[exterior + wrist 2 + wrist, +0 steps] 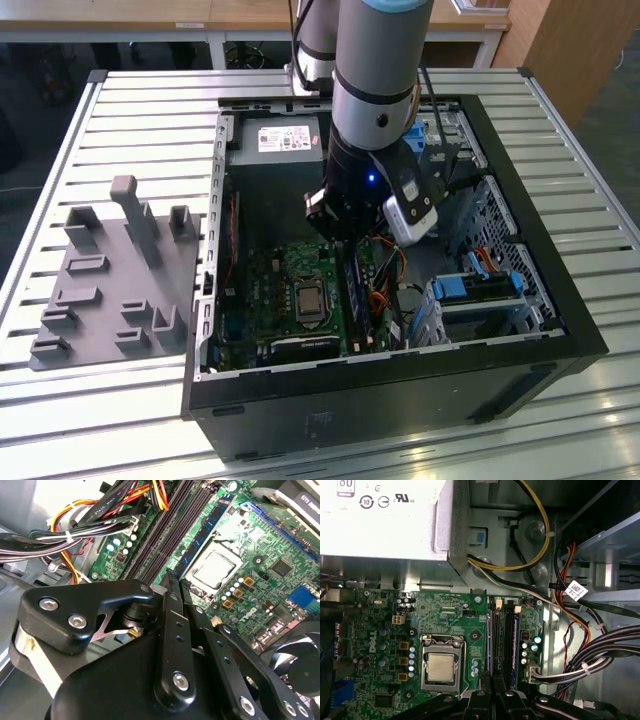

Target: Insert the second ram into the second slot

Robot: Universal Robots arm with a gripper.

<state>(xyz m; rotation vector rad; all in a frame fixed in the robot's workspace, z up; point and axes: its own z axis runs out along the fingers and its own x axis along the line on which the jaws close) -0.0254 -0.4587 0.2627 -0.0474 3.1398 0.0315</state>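
The arm is down inside the open computer case (pixel 400 400) on the slatted counter (pixel 130 130), and the gripper (pixel 175 582) sits low over the memory slots (pixel 504 640), just beside the processor socket (pixel 440 667).

A thin blue stick with dark chips stands on edge on the socket side of the slot row. I take it for the second ram (pixel 210 532). Its near end runs right up under the gripper, in line with it, and its lower edge looks down at board level. In the first wrist view the same blue strip (pixel 490 640) lies along the slot nearest the socket.

I cannot tell whether the gripper is clamped on the stick or has let go, because its own body hides the contact.

To my eye this is the seating step, with the stick at the slot and not travelling. That step calls for a straight push down with the stick square to the slot, until the pale latch tabs (pixel 498 601) at the slot ends catch. The cable bundle (pixel 100 525) on the far side of the slots lies close, so sideways drift is the risk.
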